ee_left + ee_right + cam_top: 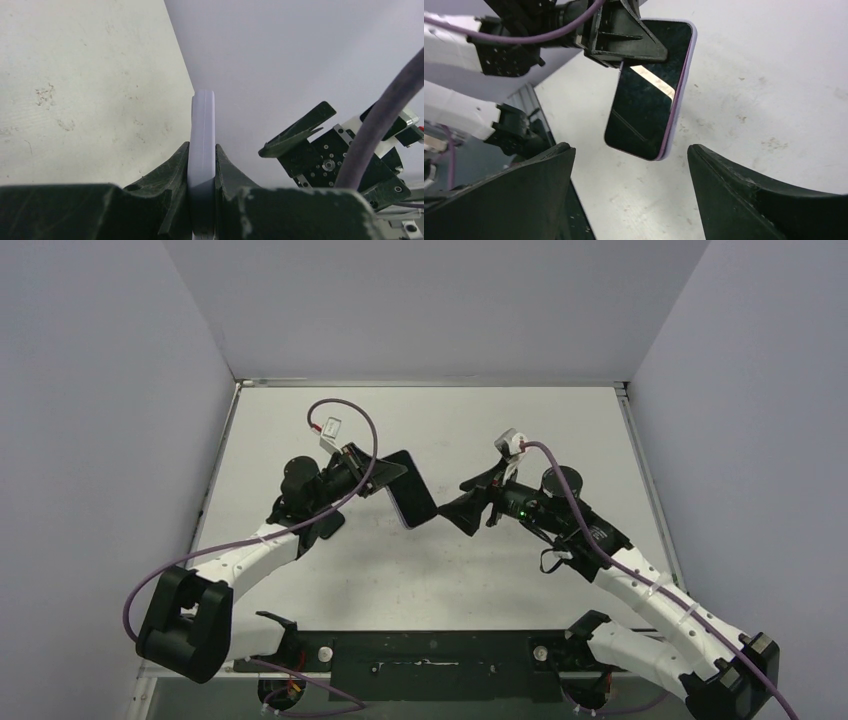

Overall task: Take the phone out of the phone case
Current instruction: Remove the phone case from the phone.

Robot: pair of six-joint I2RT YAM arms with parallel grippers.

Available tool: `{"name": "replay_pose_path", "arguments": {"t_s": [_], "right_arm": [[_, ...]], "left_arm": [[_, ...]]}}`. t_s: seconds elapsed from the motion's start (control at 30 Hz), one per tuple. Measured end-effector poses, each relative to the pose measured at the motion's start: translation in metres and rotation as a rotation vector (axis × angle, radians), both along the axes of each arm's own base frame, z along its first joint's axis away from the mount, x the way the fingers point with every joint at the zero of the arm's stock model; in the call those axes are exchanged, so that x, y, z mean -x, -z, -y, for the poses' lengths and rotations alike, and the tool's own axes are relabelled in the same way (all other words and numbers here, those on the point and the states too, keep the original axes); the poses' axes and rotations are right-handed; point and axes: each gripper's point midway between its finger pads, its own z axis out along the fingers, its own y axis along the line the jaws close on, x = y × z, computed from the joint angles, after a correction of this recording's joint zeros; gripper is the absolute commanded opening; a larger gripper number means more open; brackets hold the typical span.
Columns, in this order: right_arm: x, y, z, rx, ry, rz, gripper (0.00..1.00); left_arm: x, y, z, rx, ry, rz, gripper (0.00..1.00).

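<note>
A black-screened phone (pixel 410 487) sits in a pale lilac case (pixel 679 97) and is held above the table, tilted. My left gripper (pixel 385 475) is shut on the cased phone at its upper end; the left wrist view shows the case edge (pixel 202 145) pinched between both fingers. The phone screen (pixel 646 102) faces the right wrist camera. My right gripper (pixel 452 508) is open and empty, just right of the phone's lower end, its fingers (pixel 744 195) apart and short of it.
The white table (pixel 430 590) is walled by pale panels at the back and sides. Purple cables (pixel 340 405) loop off both arms. The black base rail (pixel 430 655) runs along the near edge.
</note>
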Motion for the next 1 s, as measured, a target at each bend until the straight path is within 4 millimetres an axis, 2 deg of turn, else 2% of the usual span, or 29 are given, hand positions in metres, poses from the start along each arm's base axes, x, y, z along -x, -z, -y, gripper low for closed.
{"name": "replay_pose_path", "arguments": {"t_s": [0.13, 0.33, 0.4, 0.6, 0.83, 1.0], "right_arm": [[0.004, -0.003, -0.006, -0.111, 0.032, -0.173, 0.85], [0.008, 0.020, -0.010, -0.209, 0.090, -0.425, 0.83], [0.008, 0.023, -0.010, -0.234, 0.115, -0.482, 0.79], [0.003, 0.016, -0.017, -0.327, 0.128, -0.567, 0.71], [-0.002, 0.027, -0.025, -0.365, 0.134, -0.650, 0.64], [-0.002, 0.022, -0.026, -0.389, 0.124, -0.656, 0.62]], "left_arm": [[-0.007, 0.000, -0.008, 0.025, -0.079, -0.028, 0.00], [-0.009, -0.015, -0.019, 0.092, -0.162, -0.027, 0.00], [-0.009, -0.017, -0.021, 0.111, -0.178, -0.036, 0.00], [-0.008, -0.017, -0.020, 0.147, -0.187, -0.071, 0.00], [-0.002, -0.027, -0.012, 0.196, -0.156, -0.065, 0.00], [-0.001, -0.030, -0.010, 0.209, -0.155, -0.059, 0.00]]}}
